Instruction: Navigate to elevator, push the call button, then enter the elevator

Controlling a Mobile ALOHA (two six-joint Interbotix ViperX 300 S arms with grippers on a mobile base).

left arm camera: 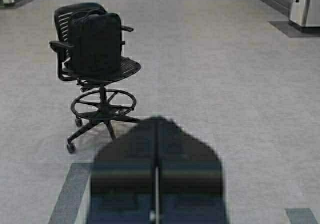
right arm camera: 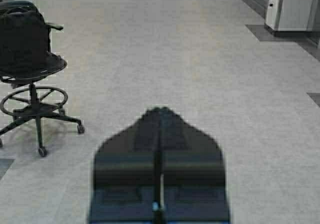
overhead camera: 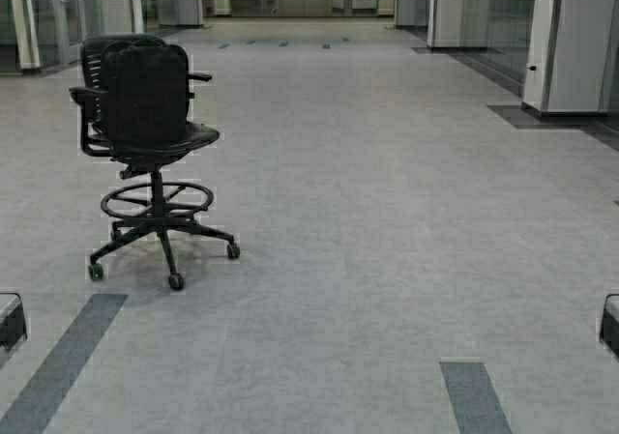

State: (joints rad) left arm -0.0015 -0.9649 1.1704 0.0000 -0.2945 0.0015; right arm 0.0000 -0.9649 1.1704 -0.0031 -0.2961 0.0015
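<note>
Grey carpeted hall [overhead camera: 387,212], black chair [overhead camera: 150,134] left; left gripper [left arm camera: 156,121] and right gripper [right arm camera: 160,112] both closed, empty.

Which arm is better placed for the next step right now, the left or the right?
Neither yet; a slight lean to right. The next step is driving ahead. The left gripper and right gripper are both shut, pointing forward. The black office chair stands ahead on the left; the right side's carpet is open.

A wide grey carpeted floor [overhead camera: 387,212] with darker grey stripes [overhead camera: 63,361] stretches ahead. A black wheeled office chair [overhead camera: 150,154] stands left; white pillars [overhead camera: 571,38] and glass partitions [overhead camera: 503,9] line the right.
</note>
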